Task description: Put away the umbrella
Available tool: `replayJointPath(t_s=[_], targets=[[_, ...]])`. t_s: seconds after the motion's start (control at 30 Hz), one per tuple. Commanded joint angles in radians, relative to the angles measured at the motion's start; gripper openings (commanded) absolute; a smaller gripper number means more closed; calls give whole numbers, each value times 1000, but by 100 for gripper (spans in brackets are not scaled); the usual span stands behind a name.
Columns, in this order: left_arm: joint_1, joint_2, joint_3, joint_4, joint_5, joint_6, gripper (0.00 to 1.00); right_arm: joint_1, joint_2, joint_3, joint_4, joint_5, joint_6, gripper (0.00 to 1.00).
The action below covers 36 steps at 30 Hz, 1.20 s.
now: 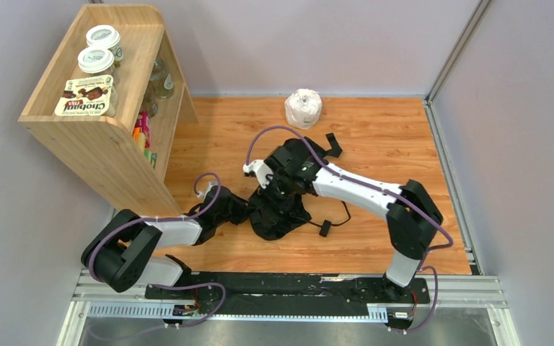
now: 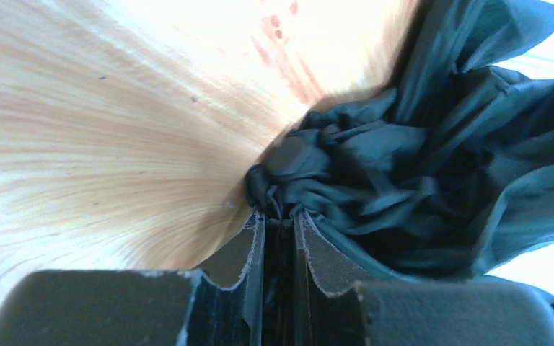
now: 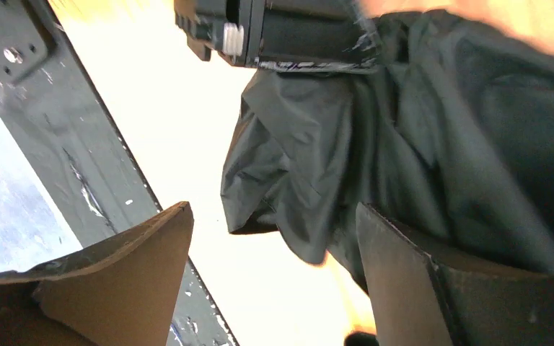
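Note:
The umbrella point(image 1: 280, 218) is a crumpled heap of black fabric on the wooden floor, with a thin strap and small knob point(image 1: 324, 231) trailing to its right. My left gripper point(image 1: 244, 212) is shut on the fabric's left edge. The left wrist view shows the jaws point(image 2: 280, 216) pinching a fold of the bunched fabric point(image 2: 418, 166). My right gripper point(image 1: 278, 191) hovers over the top of the heap, open. In the right wrist view its fingers point(image 3: 273, 216) stand wide apart with the fabric point(image 3: 433, 130) just beyond them and against the right finger. The shaft is hidden.
A wooden shelf unit point(image 1: 108, 137) with jars and a box stands at the back left. A white paper roll point(image 1: 303, 108) sits by the back wall. A small black piece point(image 1: 332, 145) lies behind the right arm. The metal rail point(image 1: 288, 288) runs along the near edge.

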Motion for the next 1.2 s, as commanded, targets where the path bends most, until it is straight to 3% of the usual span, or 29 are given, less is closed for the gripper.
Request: replayJointPath(t_s=[0.0, 0.17, 0.47, 0.6, 0.9, 1.17], targets=[[4, -33, -23, -284, -84, 101, 17, 20, -149, 97, -71, 155, 18, 87], [4, -91, -11, -323, -79, 91, 18, 63, -159, 17, 59, 250, -45, 99], [4, -84, 26, -335, -45, 82, 18, 307, -152, 6, 142, 654, -79, 100], [4, -98, 14, -320, -36, 72, 19, 321, -95, -4, 117, 606, -94, 100], [3, -148, 5, -318, -15, 70, 19, 187, 26, -48, 239, 746, -206, 100], [4, -156, 23, -286, -15, 90, 23, 115, 133, -63, 268, 524, -146, 100]])
